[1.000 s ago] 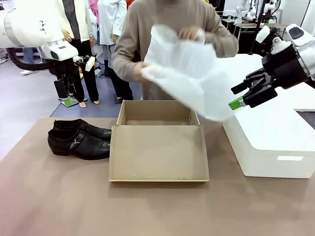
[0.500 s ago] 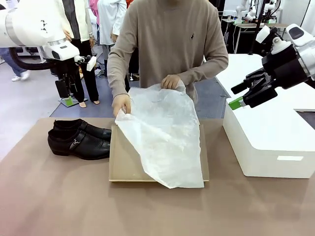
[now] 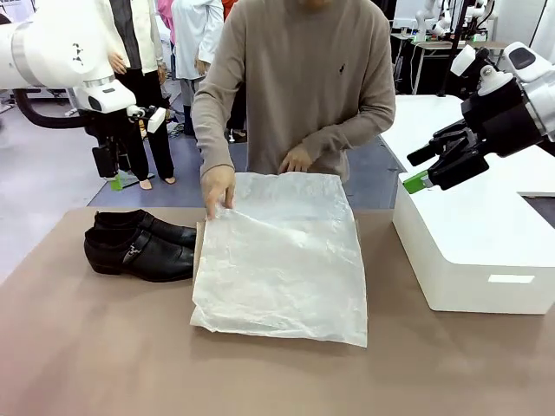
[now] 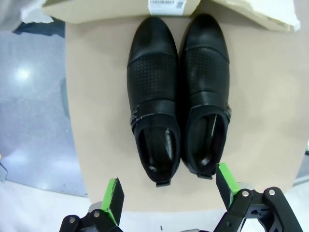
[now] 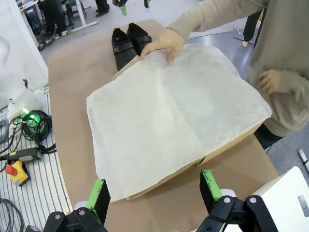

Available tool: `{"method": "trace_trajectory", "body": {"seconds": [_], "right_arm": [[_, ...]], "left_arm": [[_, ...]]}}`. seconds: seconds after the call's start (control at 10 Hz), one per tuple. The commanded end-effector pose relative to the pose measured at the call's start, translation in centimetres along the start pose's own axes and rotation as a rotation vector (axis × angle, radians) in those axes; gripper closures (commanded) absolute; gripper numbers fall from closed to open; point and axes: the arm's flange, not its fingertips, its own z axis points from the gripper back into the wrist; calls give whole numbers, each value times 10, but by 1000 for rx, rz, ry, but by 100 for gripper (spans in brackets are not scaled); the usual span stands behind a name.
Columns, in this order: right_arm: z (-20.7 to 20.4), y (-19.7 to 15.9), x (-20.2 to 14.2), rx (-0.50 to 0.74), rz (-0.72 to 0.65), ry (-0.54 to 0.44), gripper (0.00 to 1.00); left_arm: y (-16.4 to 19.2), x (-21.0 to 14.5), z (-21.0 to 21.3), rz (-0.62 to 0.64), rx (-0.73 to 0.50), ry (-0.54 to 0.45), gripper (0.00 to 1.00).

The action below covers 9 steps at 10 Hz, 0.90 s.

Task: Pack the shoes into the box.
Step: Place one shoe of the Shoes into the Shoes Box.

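Two glossy black shoes (image 3: 139, 243) lie side by side on the brown table, just left of the box (image 3: 198, 244). A white tissue sheet (image 3: 282, 260) lies spread over the box, leaving just its left edge showing. One of the person's hands (image 3: 217, 186) is on the sheet's left edge. My left gripper (image 3: 115, 171) hangs open, high above the shoes' heel end. In the left wrist view it (image 4: 170, 189) looks straight down on the shoes (image 4: 178, 96), heels toward it. My right gripper (image 3: 427, 169) is open in the air right of the box, over the white block; its wrist view (image 5: 153, 191) faces the tissue (image 5: 169, 111) and box (image 5: 227, 145).
A large white block (image 3: 477, 251) stands on the table's right side, close to the box. In the right wrist view, cables and a red stop button (image 5: 17, 171) lie beyond the table edge. Mannequins stand in the background behind the table.
The person has lowered the tissue sheet and spread it flat over the box, hiding the inside. My left arm has shifted slightly down; the right arm has not moved.
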Motion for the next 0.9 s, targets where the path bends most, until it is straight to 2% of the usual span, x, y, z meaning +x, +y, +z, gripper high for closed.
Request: {"method": "trace_trajectory", "body": {"seconds": [0.0, 0.2, 0.4, 0.8], "right_arm": [[-2, -4, 1, 10, 25, -33, 0], [-2, -4, 1, 10, 25, -33, 0], [-2, -4, 1, 10, 25, -33, 0], [-2, -4, 1, 10, 25, -33, 0]], "left_arm": [[21, -9, -6, -30, -40, 30, 0], [36, -15, -19, -37, -120, 7, 0], [53, -20, -31, -13, -94, -17, 0], [60, -25, -49, 62, -106, -46, 0]]}}
